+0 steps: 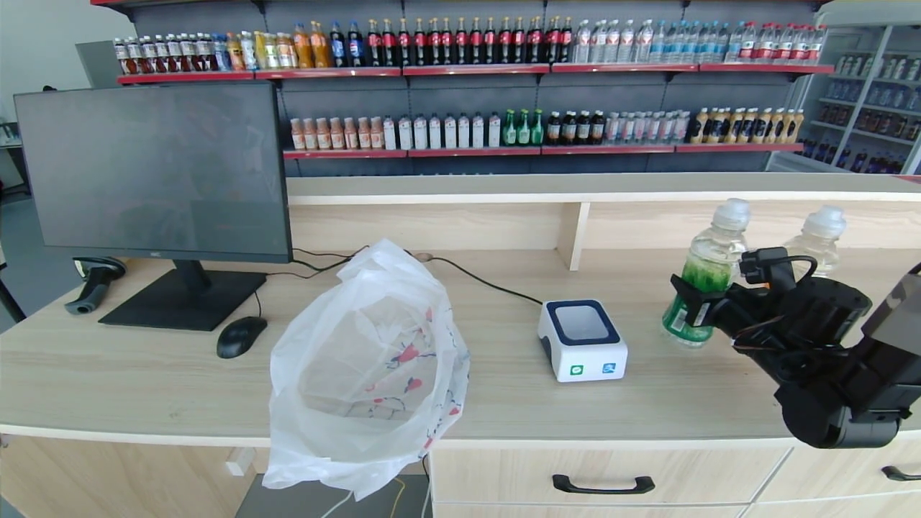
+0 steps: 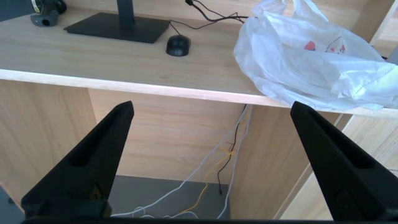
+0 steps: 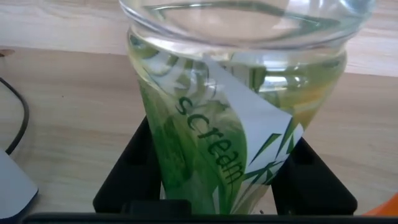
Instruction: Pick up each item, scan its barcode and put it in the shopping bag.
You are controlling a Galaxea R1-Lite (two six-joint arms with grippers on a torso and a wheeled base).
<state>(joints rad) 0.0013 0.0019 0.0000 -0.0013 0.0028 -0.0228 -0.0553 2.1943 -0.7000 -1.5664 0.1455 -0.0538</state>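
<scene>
The main risk was the green-labelled bottle (image 1: 709,262) slipping or tipping. The right tool (image 1: 692,306) had its fingers closed against the bottle's lower half, one on each side, and the tall liquid-filled body and cap stood above the grip. The wall looked smooth and rounded, and the label wrap seemed loose in the right wrist view, so a quick lift or swing could let the bottle pivot between the fingers or slide out. A second risk was the clear bottle (image 1: 820,237), which stood near the first on the side away from the scanner (image 1: 581,339). A wide arm movement could knock it over. The shopping bag (image 1: 374,360) lay on the scanner's left with its soft mouth sagging over the tabletop (image 1: 144,374) edge, and a dropped bottle might drag it off.

The held bottle stood roughly upright just right of the scanner, well apart from the bag. I could not tell whether its base touched the tabletop. The left tool (image 2: 211,106) hung wide open and empty in front of the tabletop edge, left of the scanner.
</scene>
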